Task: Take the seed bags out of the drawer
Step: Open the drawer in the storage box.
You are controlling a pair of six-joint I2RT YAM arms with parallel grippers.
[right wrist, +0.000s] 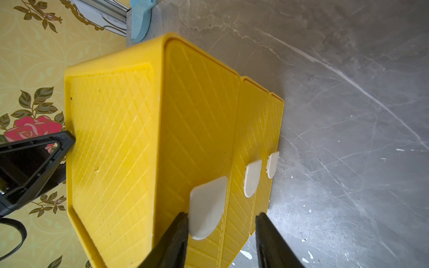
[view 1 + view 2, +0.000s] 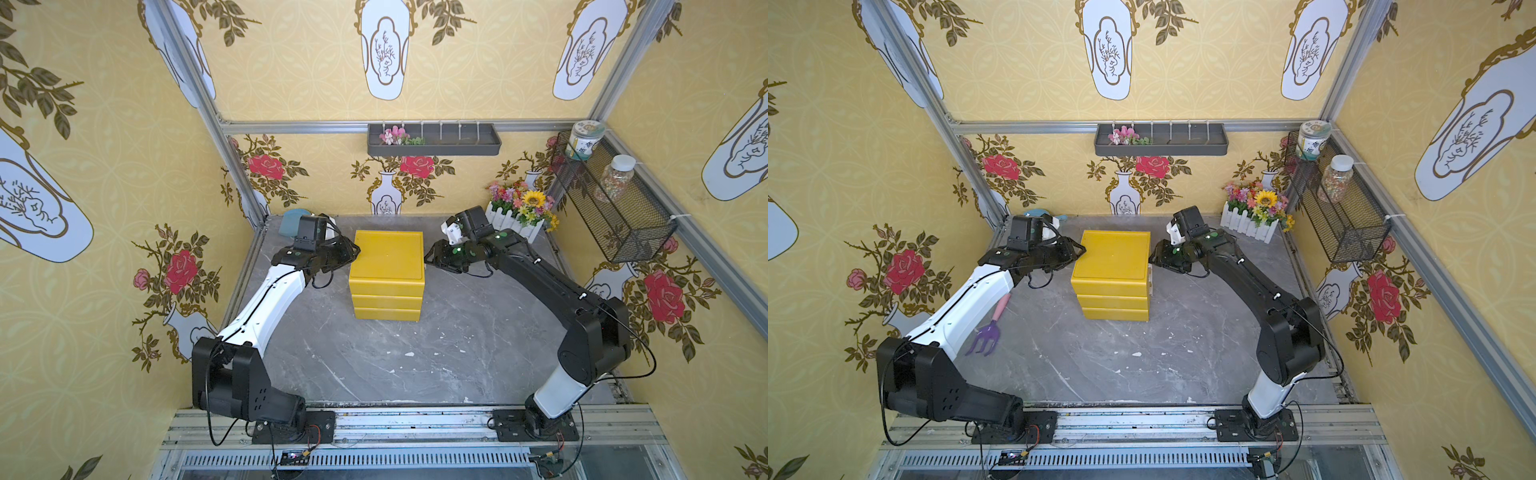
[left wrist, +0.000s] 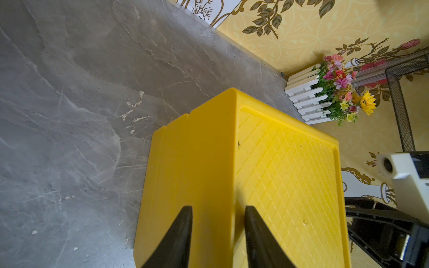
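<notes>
Left of the yellow drawer chest (image 2: 388, 257): a purple hand fork (image 2: 986, 330) lies on the grey table (image 2: 415, 365) beside the left arm, well apart from the chest. The left gripper (image 3: 218, 208) sits at the chest's left top edge. Its fingers (image 3: 178, 234) are partly open and straddle the corner where side wall meets top, with nothing held. Cannot tell whether the tips press on the plastic.

Chest itself: three drawers, all shut as far as seen. Seed bags are not visible in any view. Judged to be inside a drawer, which one unknown.

Right of the chest: the right gripper (image 1: 222, 214) is at the drawer fronts, fingers apart, with the top drawer's white handle (image 1: 207, 206) between them. One finger is at the handle's edge and the other stands off it. No grip made yet. Fake flowers (image 2: 519, 212) in a white fence stand behind and right of the chest, clear of the arm.

Step in hand, as judged: open the top drawer.
- Centre the handle between the fingers before closing.
- Seat well onto the tab.
- Pull straight out along the slide, not upward.
- Brace the chest with the left gripper against the pull. The chest looks light and may slide with the drawer.
</notes>
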